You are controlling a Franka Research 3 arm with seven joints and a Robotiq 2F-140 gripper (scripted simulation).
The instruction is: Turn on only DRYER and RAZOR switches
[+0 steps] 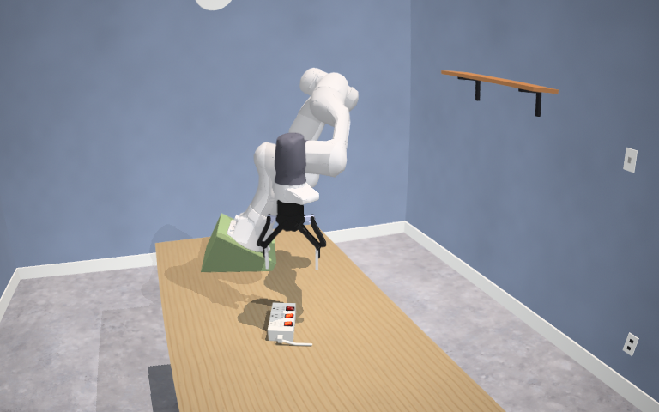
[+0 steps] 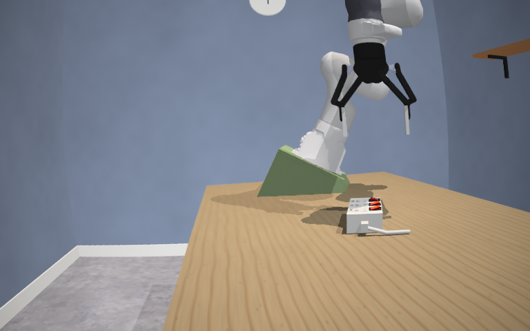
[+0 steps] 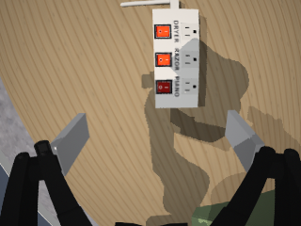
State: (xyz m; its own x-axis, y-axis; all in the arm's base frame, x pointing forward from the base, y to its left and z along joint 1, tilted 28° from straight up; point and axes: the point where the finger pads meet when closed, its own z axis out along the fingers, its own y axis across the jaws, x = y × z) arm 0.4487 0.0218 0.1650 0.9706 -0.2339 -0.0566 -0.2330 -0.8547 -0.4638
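Observation:
A white power strip (image 1: 281, 322) lies flat on the wooden table, right way up, with a short white cable stub (image 1: 294, 343) at its near end. It also shows in the exterior view (image 2: 364, 216) and in the wrist view (image 3: 176, 58). It has three red rocker switches. In the wrist view the DRYER switch (image 3: 164, 30) and the RAZOR switch (image 3: 164, 59) glow bright red, and the third switch (image 3: 164, 87) is dark red. My gripper (image 1: 291, 259) hangs high above the table, behind the strip, fingers spread wide and empty; it also shows in the exterior view (image 2: 375, 121).
The arm stands on a green wedge base (image 1: 236, 247) at the far end of the table. The table's edges run left and right of the strip. A wall shelf (image 1: 499, 82) hangs far off on the right wall.

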